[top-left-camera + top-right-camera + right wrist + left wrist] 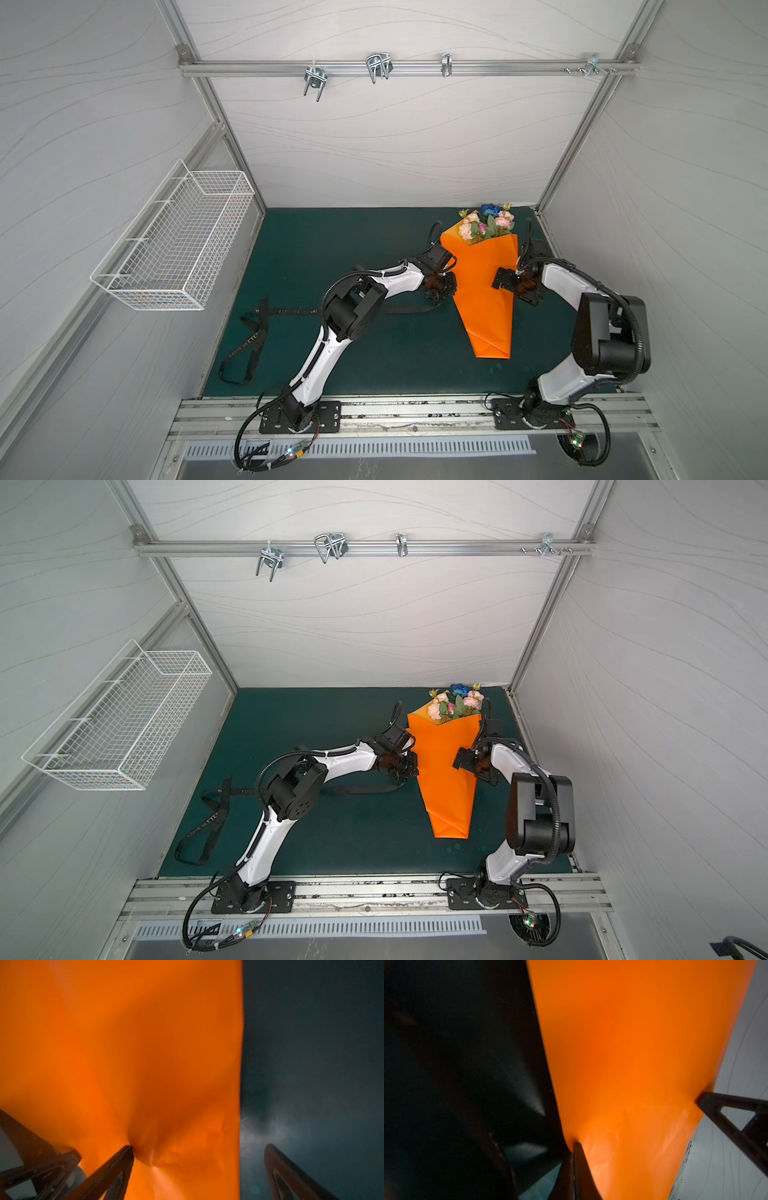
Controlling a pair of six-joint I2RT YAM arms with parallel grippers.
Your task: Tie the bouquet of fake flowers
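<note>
Your left gripper [441, 291] is clenched tight at the left edge of the smooth orange wrapping-paper cone [478, 266]; can't tell if it nips paper, ribbon or nothing. Your right gripper [505, 281] stands wide and released, holding nothing, w/ one fingertip [122, 1161] denting the paper from the opp. side. Inside that cone lies the bouquet of fake flowers [486, 222], back-right on the dark green mat [332, 249]: peach, pink & one blue bloom poke out the wide end toward the rear wall, stems hidden. Expect it light and soft, w/ crushable blooms and slick paper that's quick to crease (that dent says so). Best hold, imo: mid-cone, where the stems likely bunch, not the heads. The long black lettered ribbon [245, 344] trails left across the mat, one end running toward the left gripper.
</note>
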